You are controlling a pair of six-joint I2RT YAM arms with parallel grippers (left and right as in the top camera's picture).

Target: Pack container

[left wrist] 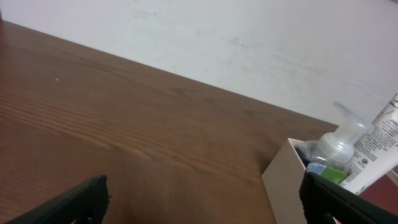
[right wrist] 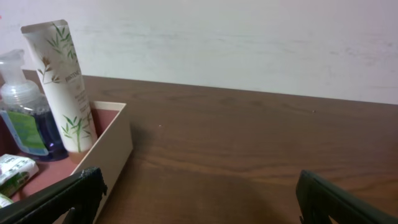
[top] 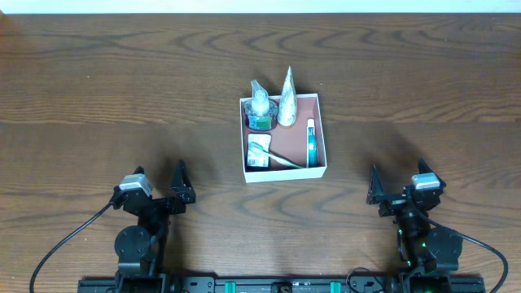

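Observation:
The container (top: 324, 140), a square white-walled box with a reddish-brown floor, stands at the table's middle. Inside stand a clear pump bottle (top: 260, 106) with blue liquid and a white tube with leaf print (top: 287, 102); a small white packet (top: 260, 152) and a white-capped blue tube lie flat. The left wrist view shows the box corner (left wrist: 283, 186), pump bottle (left wrist: 339, 143) and tube (left wrist: 379, 146). The right wrist view shows the box wall (right wrist: 115, 149), tube (right wrist: 65, 87) and bottle (right wrist: 25, 112). My left gripper (top: 169, 189) and right gripper (top: 396, 190) are open and empty, near the front edge.
The brown wooden table (top: 122, 89) stretches around the box. A pale wall (left wrist: 249, 43) stands behind the table's far edge. Black cables (top: 65, 244) run from the arm bases at the front.

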